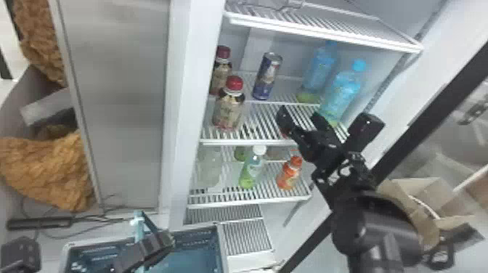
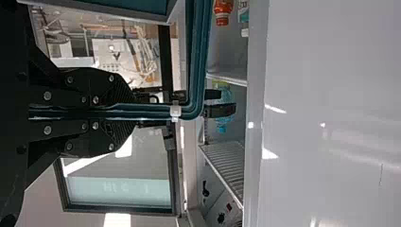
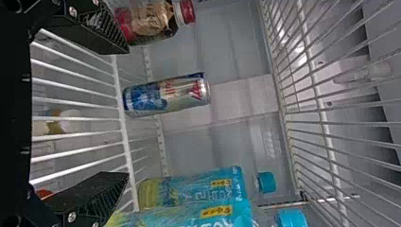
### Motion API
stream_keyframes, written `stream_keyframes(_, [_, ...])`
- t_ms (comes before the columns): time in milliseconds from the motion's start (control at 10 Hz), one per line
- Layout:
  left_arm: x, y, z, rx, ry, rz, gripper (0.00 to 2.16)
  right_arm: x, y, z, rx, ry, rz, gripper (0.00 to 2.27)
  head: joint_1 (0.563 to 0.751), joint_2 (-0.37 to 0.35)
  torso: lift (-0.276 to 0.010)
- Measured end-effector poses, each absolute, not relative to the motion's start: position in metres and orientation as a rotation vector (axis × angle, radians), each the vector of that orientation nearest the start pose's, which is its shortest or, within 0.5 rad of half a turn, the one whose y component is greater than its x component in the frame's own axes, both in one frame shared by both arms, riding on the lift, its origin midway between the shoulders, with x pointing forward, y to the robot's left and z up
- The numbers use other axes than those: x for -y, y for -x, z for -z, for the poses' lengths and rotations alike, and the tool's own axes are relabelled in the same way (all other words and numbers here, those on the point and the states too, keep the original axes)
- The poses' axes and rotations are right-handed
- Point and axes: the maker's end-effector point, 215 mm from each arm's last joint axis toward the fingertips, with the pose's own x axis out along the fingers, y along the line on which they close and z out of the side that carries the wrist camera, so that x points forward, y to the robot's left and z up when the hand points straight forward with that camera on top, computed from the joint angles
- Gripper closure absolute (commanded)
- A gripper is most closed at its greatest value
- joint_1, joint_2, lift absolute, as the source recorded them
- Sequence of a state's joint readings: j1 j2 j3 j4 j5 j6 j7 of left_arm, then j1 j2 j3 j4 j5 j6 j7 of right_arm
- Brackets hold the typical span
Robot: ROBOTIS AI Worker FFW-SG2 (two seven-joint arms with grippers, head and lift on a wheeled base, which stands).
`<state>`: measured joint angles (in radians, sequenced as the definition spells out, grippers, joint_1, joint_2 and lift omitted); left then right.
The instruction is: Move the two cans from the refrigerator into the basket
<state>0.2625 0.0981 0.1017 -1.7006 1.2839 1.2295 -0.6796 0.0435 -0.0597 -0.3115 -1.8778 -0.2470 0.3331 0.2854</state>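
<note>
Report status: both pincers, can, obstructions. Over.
Right pincer open, short of can. Left pincer shut on basket handle. Can upright, ungripped. Red-capped bottles left, blue bottles right.

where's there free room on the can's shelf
Bare wire shows on the shelf between the front red-capped bottle and the right gripper, and between the can and the blue bottles. It's crowded at both ends, where bottles stand in pairs.

From my far seat I see red lettering on the can (image 3: pixel 165 94), pale lettering with small yellow patch on one blue bottle (image 3: pixel 201 188) and on another blue bottle (image 3: pixel 189 215) beside it, and printed tan label on the red-capped bottle (image 3: pixel 151 20).
</note>
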Motion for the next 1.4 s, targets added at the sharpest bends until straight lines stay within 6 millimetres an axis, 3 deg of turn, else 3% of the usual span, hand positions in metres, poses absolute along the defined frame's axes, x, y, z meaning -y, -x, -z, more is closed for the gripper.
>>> stream_keyframes(900, [-0.021, -0.321, 0.353, -0.741, 1.487, 1.108, 1.19, 0.329, -0.659, 0.266, -0.042, -0.158, -0.057, 0.12, 0.695, -0.339, -0.031])
stream_keyframes(1400, [-0.022, -0.323, 0.353, -0.742, 1.482, 1.11, 1.19, 0.334, -0.693, 0.263, -0.069, -0.144, -0.043, 0.13, 0.695, -0.329, -0.031])
